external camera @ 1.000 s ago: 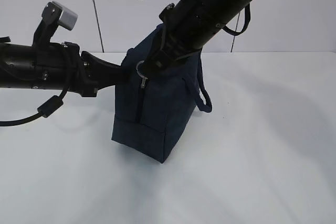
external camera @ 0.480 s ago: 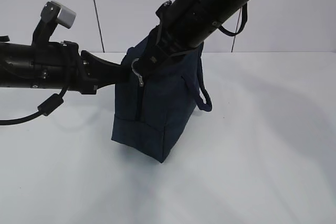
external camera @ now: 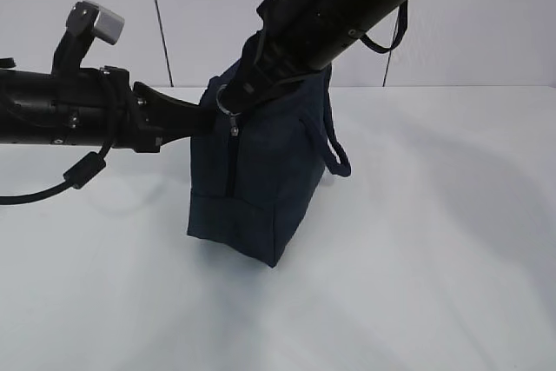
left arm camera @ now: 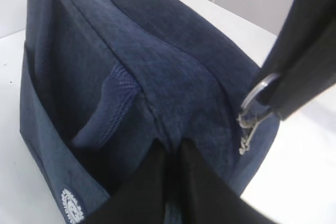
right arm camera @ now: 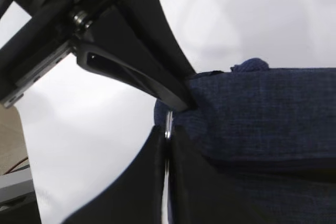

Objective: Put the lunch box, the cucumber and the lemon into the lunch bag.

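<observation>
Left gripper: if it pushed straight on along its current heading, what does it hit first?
The lunch bag. The left gripper is already shut on a fold of its fabric at the top edge, so the bag's body lies directly ahead. The right gripper, holding the ring pull, sits off to the side.

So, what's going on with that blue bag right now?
Left pincer pinching the lunch bag fabric. Right pincer shut on the ring pull. Food items not in view.

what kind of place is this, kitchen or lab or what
Probably a robot lab or test bench: a bare white table, plain white wall panels behind, and only a lunch bag worked by two black robot arms.
</observation>
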`<action>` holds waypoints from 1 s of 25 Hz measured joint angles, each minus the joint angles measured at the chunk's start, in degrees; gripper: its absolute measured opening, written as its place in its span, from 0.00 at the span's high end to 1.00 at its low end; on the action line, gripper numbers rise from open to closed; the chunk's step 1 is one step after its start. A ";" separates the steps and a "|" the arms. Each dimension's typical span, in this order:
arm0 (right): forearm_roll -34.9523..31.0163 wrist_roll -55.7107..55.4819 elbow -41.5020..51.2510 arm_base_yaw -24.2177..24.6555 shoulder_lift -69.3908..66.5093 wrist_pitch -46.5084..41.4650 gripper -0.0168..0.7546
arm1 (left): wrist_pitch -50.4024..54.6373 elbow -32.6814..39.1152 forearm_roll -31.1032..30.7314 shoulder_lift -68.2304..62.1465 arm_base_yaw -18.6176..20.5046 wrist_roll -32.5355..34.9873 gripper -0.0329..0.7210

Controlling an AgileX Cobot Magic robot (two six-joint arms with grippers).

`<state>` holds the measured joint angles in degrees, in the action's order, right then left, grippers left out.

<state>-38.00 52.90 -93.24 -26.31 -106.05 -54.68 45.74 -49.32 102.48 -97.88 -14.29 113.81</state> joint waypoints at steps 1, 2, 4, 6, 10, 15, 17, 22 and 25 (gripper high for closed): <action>0.00 0.00 0.00 0.00 0.00 0.37 0.95 | 0.00 -0.04 0.00 0.00 0.00 -0.43 0.94; 0.00 0.00 0.00 0.00 0.09 0.86 0.95 | 0.00 -0.13 0.00 0.00 0.00 -0.73 0.94; 0.00 0.04 0.00 0.00 0.22 1.95 0.95 | 0.00 -0.13 0.00 0.00 0.00 -1.13 0.94; 0.00 0.04 0.00 0.00 0.22 2.63 0.95 | 0.00 -0.13 0.00 0.00 0.00 -1.33 0.94; 0.00 0.04 0.00 0.00 0.22 3.78 0.95 | 0.00 -0.13 -0.10 0.00 0.05 -1.46 0.94; -0.11 0.04 0.00 0.00 0.35 5.84 0.95 | 0.00 -0.02 -0.21 0.00 0.05 -1.64 0.94; -0.11 0.04 0.00 0.00 0.37 6.37 0.95 | 0.08 0.09 -0.10 0.00 0.05 -1.64 0.94; -0.11 -0.18 0.00 0.36 0.47 7.54 0.95 | 1.33 0.42 -0.10 0.00 0.05 -1.79 0.94; -0.80 -0.92 0.00 2.04 0.47 6.99 0.95 | 1.55 0.42 -0.10 0.00 0.05 -1.92 0.94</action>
<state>-38.80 51.98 -93.24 -24.28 -105.58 -47.69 47.29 -48.90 102.38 -97.88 -14.24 111.90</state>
